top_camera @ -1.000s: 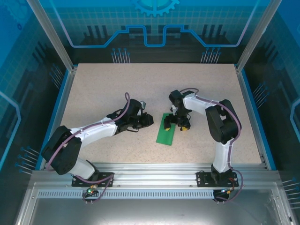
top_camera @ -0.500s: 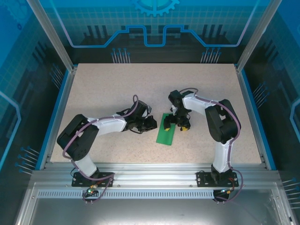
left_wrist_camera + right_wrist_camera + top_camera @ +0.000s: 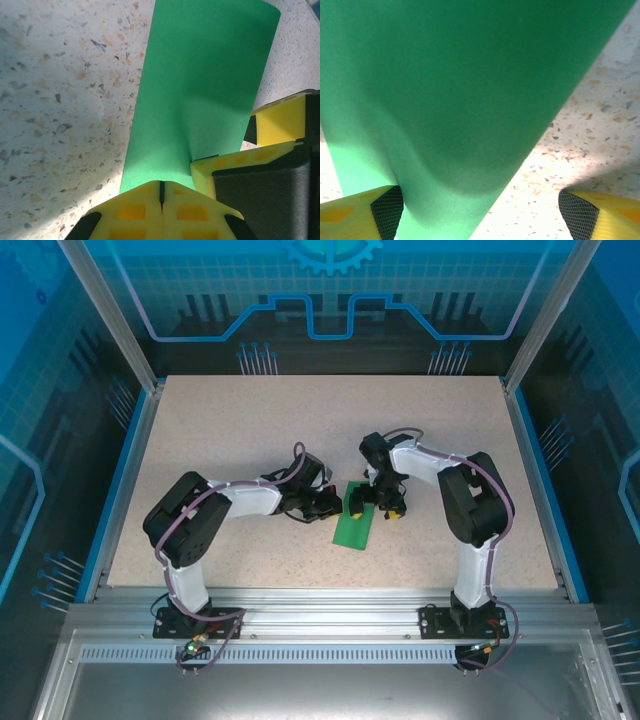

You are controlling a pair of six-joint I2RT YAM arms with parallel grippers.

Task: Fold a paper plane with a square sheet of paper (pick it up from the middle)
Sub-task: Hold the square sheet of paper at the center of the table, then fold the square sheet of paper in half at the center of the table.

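From above I count one green sheet of paper, folded to a strip on the table between my two arms; on the left wrist camera the left gripper is clenched tight at the sheet's near edge; on the right wrist camera the right gripper stands spread, one finger on the green.

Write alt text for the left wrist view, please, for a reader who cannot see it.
A long strip of green paper lies on a speckled table, running away from the camera. The left gripper, its yellow fingers shut, meets the paper's near edge, and the open right gripper has one finger on the paper's right side.
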